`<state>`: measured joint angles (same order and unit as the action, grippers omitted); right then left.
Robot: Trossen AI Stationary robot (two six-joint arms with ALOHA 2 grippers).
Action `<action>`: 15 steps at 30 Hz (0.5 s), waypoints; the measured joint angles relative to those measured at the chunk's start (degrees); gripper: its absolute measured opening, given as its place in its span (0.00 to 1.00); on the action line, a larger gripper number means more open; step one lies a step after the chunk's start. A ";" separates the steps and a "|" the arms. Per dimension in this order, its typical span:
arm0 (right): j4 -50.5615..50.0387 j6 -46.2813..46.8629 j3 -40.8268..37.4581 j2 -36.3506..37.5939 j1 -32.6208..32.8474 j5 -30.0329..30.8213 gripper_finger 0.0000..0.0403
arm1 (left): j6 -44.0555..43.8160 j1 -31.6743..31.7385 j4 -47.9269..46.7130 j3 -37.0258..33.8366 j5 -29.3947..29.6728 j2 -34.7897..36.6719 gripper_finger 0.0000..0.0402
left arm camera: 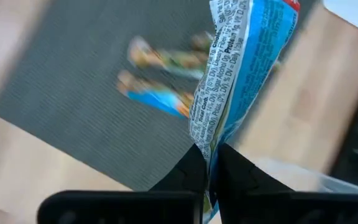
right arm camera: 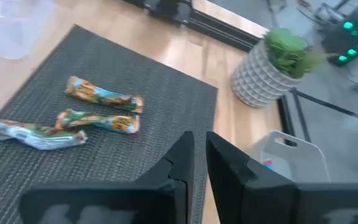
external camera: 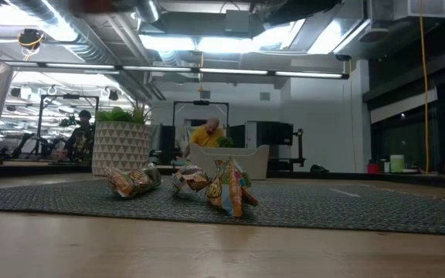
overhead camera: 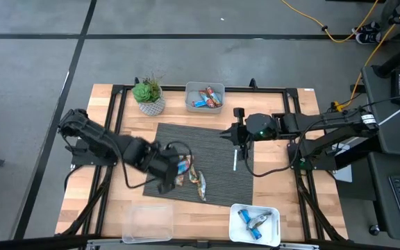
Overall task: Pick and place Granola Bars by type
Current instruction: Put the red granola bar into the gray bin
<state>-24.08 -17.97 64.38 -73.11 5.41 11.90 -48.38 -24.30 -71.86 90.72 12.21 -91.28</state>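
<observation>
Left gripper (left arm camera: 209, 163) closed on end seam of blue granola bar (left arm camera: 241, 68), bar lifted above mat (overhead camera: 214, 149) for sorting by type. Three bars (right arm camera: 101, 112) left on mat. Right gripper (right arm camera: 199, 155) nearly shut, empty, parked above mat.

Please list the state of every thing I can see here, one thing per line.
Left gripper: shut on the blue bar, above the mat.
Blue bar: held by one end, lifted.
Right gripper: holds nothing, over the mat's far side.
Three bars on the mat: lying loose.
Far bin: holds bars.
Near right bin: holds blue bars.
Clear bin: contents unclear.
Plant pot: upright.
</observation>
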 joint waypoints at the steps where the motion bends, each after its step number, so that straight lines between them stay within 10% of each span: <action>1: -0.04 0.67 0.00 0.13 0.01 0.81 0.11 | 2.53 1.41 -0.11 0.00 1.07 0.34 0.02; 15: 0.18 9.00 -0.02 0.67 -6.33 -3.64 0.11 | 22.74 21.58 0.98 0.00 10.84 1.28 0.03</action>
<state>-23.90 -8.97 64.36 -72.44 -0.92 8.25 -25.64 -2.72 -70.88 90.72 23.05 -90.00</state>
